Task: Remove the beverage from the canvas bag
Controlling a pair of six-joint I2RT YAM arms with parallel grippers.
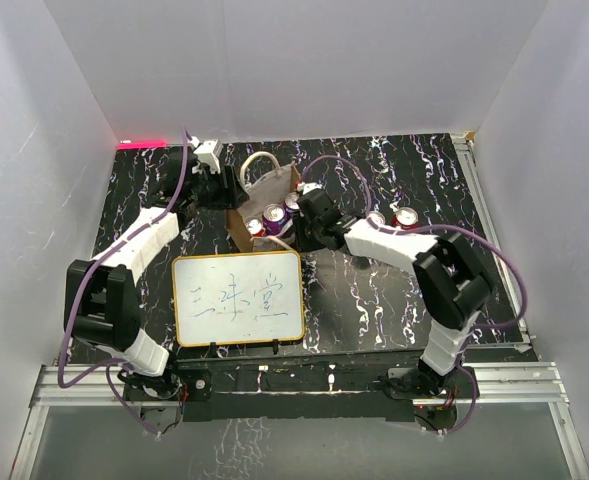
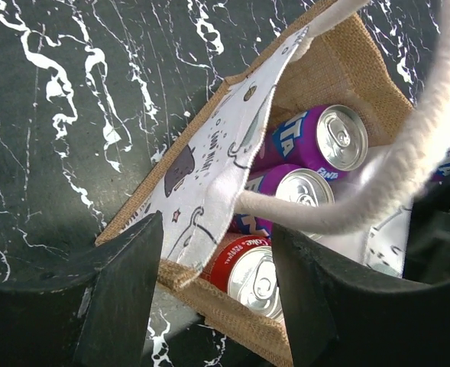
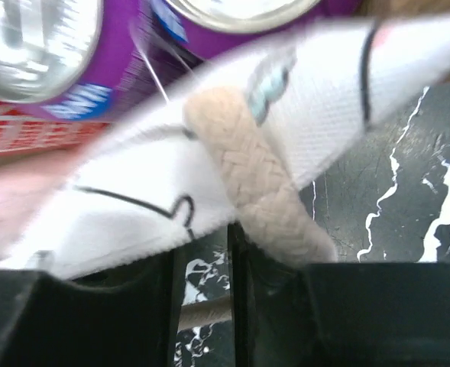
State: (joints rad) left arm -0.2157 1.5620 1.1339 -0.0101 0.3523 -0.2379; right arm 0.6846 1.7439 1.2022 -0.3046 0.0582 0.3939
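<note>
- An orange-framed whiteboard with blue writing [image 1: 239, 298] lies flat on the black white-veined tabletop [image 1: 394, 300], low in the overhead view.
- Just above it, at the frame's centre, stands the small boxy tan canvas bag with cream rope handles [image 1: 266, 190], its mouth open.
- Inside the bag, two purple drink cans [image 2: 324, 141] lie side by side, and a red drink can [image 2: 247, 275] sits below them in the left wrist view.
- The left gripper [image 2: 217, 233] is spread wide, its black fingers [image 2: 125, 290] straddling the bag's printed white lining and burlap rim.
- The right gripper [image 3: 209, 260] sits at the bag's right wall, its fingers drawn to a narrow slit below a rope handle [image 3: 255, 183]; I cannot tell whether they pinch anything.
- Right of the bag, two silver-topped cans [image 1: 392, 217] stand on the tabletop.
</note>
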